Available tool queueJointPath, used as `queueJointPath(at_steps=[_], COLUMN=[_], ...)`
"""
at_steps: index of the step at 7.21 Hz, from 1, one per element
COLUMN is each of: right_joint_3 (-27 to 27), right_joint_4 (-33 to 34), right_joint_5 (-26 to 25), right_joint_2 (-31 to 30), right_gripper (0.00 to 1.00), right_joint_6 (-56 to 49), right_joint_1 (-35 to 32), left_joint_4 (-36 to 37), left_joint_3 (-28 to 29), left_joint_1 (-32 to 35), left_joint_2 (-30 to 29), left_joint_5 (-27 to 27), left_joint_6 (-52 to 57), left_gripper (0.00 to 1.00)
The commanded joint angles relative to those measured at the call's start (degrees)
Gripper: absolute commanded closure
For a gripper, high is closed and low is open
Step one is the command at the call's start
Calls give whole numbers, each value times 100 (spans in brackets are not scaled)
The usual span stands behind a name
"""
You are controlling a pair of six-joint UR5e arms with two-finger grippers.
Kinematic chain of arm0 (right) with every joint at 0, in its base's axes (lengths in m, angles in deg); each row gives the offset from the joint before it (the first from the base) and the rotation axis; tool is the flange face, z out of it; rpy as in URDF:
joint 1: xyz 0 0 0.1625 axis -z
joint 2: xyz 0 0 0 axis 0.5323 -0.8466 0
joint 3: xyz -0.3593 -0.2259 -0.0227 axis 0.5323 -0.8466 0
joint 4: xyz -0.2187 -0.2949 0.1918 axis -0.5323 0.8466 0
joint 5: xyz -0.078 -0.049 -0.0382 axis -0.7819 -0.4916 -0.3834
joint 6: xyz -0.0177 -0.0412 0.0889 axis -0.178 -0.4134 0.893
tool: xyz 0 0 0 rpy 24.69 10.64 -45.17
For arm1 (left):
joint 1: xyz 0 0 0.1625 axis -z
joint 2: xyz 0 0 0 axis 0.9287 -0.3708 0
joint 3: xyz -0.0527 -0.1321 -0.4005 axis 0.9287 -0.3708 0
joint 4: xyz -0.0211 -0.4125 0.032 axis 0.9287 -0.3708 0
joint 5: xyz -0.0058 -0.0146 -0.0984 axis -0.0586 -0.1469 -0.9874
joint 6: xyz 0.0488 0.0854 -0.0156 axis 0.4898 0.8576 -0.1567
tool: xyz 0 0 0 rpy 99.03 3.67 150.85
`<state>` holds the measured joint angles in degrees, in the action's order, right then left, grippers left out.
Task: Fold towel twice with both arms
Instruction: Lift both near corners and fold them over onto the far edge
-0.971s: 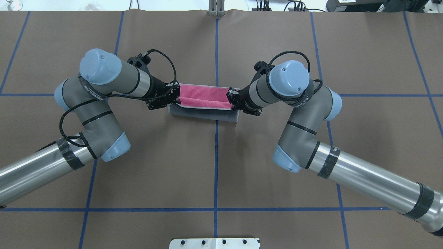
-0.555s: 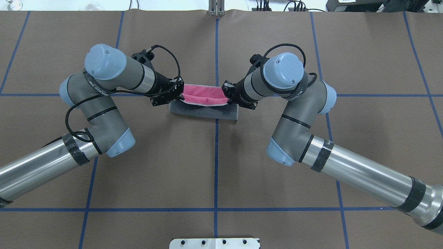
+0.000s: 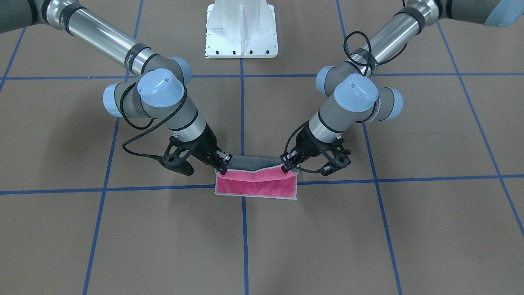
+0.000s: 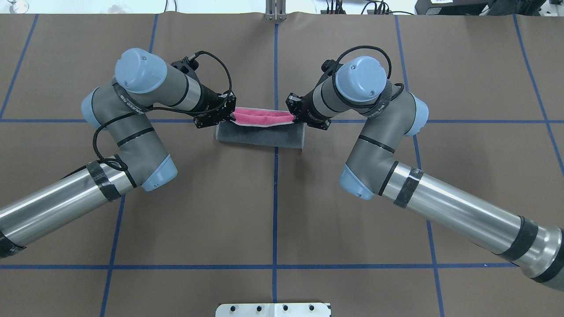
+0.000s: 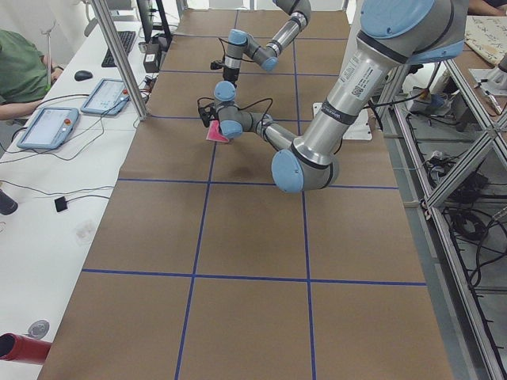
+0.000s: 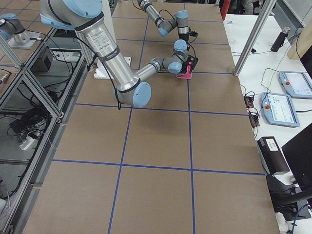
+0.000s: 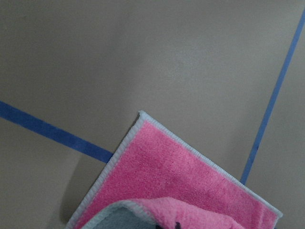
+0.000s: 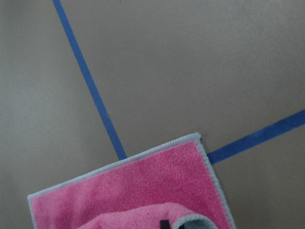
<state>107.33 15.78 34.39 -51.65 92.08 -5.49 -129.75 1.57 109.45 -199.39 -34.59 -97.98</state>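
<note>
The towel lies at the table's middle, half turned over: its grey face shows towards the robot, and a narrow pink strip shows along the far side. From the front, the pink face lies flat under the lifted grey flap. My left gripper is shut on the flap's left corner, and my right gripper is shut on its right corner. They appear mirrored in the front view: left gripper, right gripper. Both wrist views show a pink corner beneath the curled held edge.
Blue tape lines grid the brown table cover. The white pedestal base stands on the robot's side. Off the far edge are tablets on a white bench, a seated person's green sleeve, and metal frame posts.
Both grippers have carried the held edge away from the robot, over the towel. The grey flap has widened and the pink strip has narrowed. Both elbows swung forward.
</note>
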Motion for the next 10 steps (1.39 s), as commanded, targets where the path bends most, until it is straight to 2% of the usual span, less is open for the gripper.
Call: queueJointPath(at_steps=[1,9,10], right_joint_3=[-133,-231,-231], right_joint_4=[-8,-16,-25], right_joint_5=[-9,0,0], right_joint_2=[77,131,131], right_gripper=[100,100,67], right_joint_6=[-4,-4,-4], right_joint_1=[-15,-15,-15], left_joint_4=[-3,-21,-3], left_joint_3=[166,254,254], left_joint_1=[19,54,54], left_joint_2=[-78,-87,-165], left_joint_5=[0,9,26], left_joint_6=[7,7,-115], left_gripper=[100,100,96])
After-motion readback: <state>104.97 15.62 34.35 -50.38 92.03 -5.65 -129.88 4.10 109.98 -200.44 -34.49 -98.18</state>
